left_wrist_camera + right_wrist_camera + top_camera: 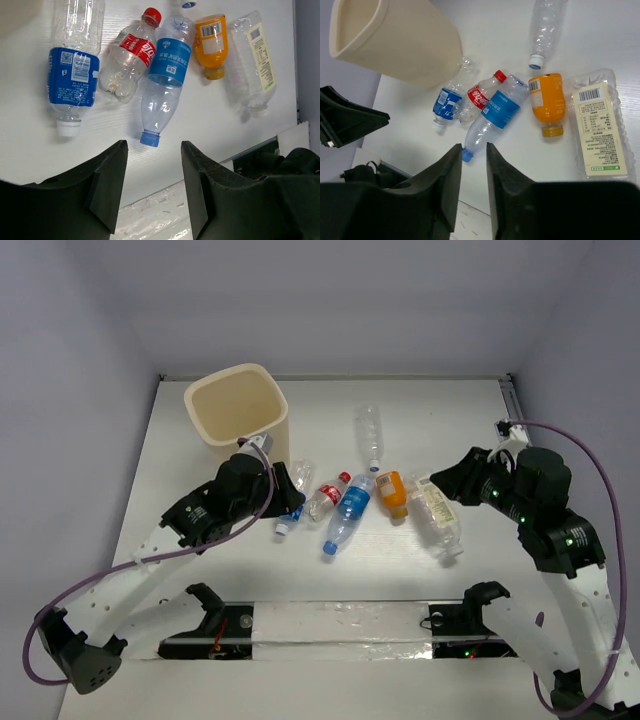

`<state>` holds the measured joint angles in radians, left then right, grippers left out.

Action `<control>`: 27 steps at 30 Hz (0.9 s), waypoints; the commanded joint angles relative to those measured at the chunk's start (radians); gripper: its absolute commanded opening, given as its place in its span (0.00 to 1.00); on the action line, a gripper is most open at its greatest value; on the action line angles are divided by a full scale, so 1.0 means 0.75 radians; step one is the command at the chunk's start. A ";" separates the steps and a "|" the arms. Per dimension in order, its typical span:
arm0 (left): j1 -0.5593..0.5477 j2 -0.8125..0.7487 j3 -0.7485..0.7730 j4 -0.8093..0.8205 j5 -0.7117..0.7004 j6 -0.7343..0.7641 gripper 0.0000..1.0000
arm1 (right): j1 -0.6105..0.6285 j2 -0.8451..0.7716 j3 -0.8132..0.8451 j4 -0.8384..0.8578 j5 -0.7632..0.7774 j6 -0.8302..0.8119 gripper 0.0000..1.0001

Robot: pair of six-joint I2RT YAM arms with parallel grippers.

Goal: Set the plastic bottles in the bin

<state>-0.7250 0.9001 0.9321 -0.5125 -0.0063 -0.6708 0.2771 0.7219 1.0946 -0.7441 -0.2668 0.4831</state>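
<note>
Both — left fingers wide, right fingers narrow

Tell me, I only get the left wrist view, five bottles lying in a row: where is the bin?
Observer: The bin stands upright just beyond the leftmost bottle; no bottle shows inside it.
Operator: Any bottles I miss?
Observer: One clear bottle lies alone beyond the row, cap toward it.
Operator: And the right tool?
Observer: The right tool hovers by the row's right end, jaws narrowly apart, holding nothing.
</note>
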 commanded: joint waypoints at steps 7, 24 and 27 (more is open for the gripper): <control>-0.003 0.105 0.076 0.012 -0.127 0.138 0.25 | 0.007 -0.050 0.001 -0.071 0.118 -0.037 0.00; -0.003 0.422 0.019 0.145 -0.413 0.236 0.36 | 0.007 -0.054 -0.171 0.043 -0.002 0.041 0.00; -0.003 0.473 -0.009 0.205 -0.421 0.226 0.47 | 0.007 -0.063 -0.242 0.092 -0.094 0.065 0.00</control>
<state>-0.7250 1.2373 0.9470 -0.4225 -0.2745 -0.5144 0.2771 0.6811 0.9482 -0.7605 -0.2443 0.5034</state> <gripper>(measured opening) 0.446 0.010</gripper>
